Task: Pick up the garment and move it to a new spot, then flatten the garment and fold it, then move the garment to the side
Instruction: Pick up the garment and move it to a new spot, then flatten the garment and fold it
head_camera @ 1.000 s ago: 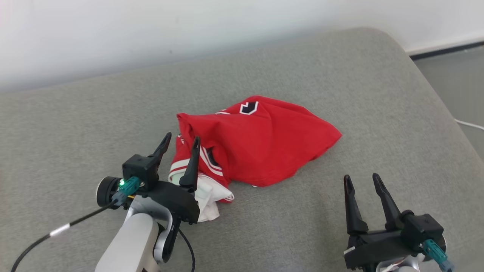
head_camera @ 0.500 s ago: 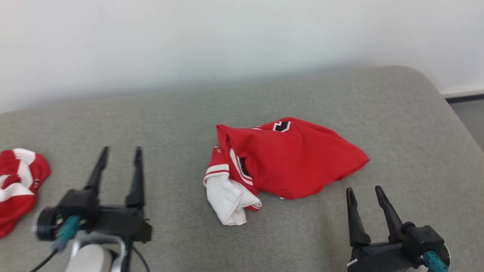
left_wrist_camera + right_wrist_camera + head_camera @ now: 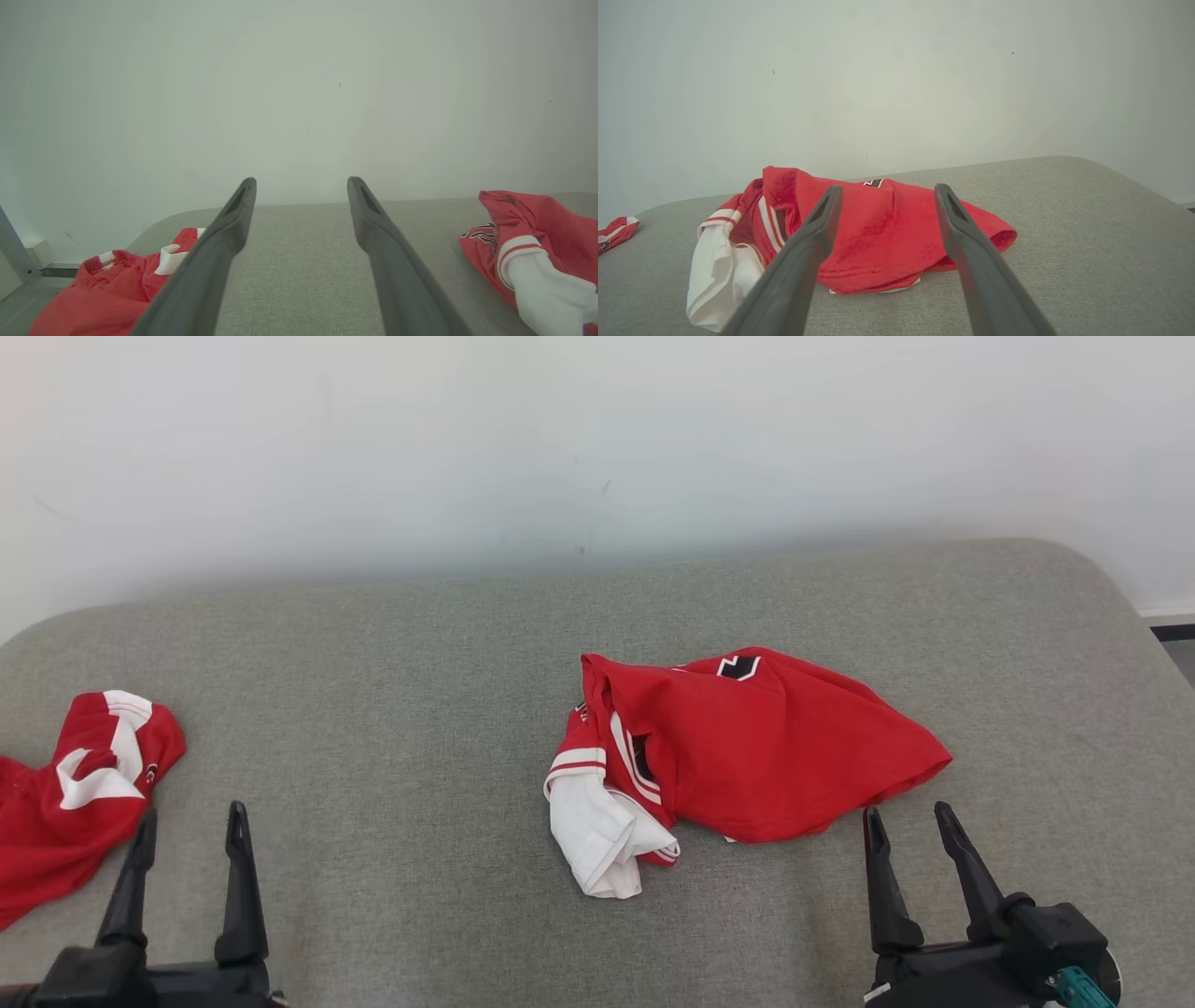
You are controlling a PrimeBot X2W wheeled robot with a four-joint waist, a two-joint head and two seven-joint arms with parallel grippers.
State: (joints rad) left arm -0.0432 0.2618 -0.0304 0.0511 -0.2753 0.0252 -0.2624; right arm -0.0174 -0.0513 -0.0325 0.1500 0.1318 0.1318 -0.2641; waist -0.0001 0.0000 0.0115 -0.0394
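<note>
Garment (image 3: 794,747) red, crumpled; black-white emblem (image 3: 738,666), print too blurred to read.

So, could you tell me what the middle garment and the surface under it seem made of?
The garment: thin matte red knit, probably jersey; soft folds, stitched hem. The surface: grey woven upholstery, likely padded; visible weave, rounded edge.

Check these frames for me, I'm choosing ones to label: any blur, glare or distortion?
Head view: sharp, soft even light, only a faint shadow under the red garment, no glare. Left wrist view: the left gripper looms large and slightly soft, and the wall darkens toward the corners. Right wrist view: the far edge of the grey cushion looks bowed, probably the wide lens.
</note>
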